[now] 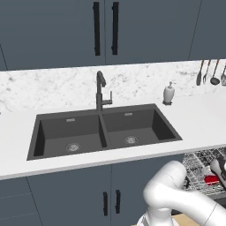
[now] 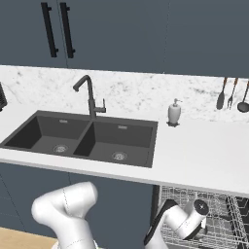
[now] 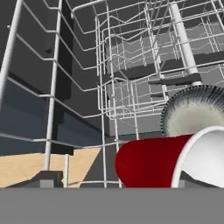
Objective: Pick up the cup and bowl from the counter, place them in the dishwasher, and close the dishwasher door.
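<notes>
Looking past the white counter (image 1: 203, 119) to the open dishwasher (image 2: 221, 214), I see the red cup (image 3: 153, 162) lying on its side in the wire rack (image 3: 131, 78), but cannot tell my gripper fingers' spread.

red cup (image 3: 151, 162) and bowl (image 3: 192, 109) crowd the rack (image 3: 105, 87); left side open.
</notes>
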